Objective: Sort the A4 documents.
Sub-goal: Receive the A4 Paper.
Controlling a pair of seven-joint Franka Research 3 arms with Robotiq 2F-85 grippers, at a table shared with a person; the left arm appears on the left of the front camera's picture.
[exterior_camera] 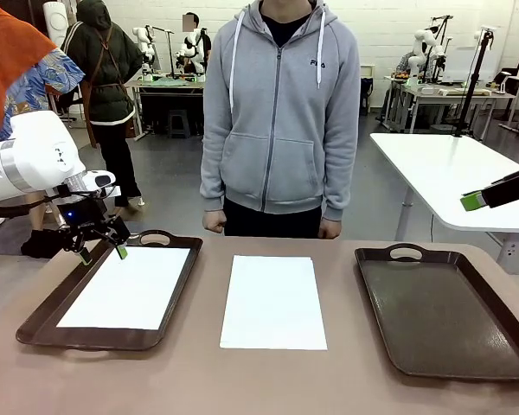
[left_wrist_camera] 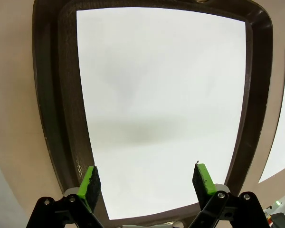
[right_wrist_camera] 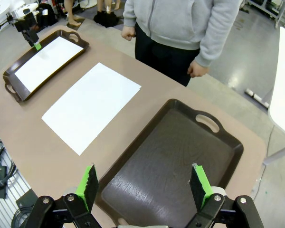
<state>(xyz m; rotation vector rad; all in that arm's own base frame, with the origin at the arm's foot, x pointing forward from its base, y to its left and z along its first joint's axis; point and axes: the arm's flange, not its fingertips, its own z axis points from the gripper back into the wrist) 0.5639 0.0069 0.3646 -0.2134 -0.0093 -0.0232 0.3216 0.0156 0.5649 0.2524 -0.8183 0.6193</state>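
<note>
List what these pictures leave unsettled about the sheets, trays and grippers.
- Right gripper: the front view's right edge cuts it off; one green pad shows.
- Left tray: one A4 sheet or a stack, edges too thin in every view.
- Right tray: its near right corner runs off the front view.
- Middle sheet: underside hidden against the table.

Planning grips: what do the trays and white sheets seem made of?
The left tray and right tray: probably moulded plastic, dark brown, semi-gloss, with soft reflections and faint grain. The sheet in the left tray and the sheet on the table: thin paper, matte white, lying flat.
</note>
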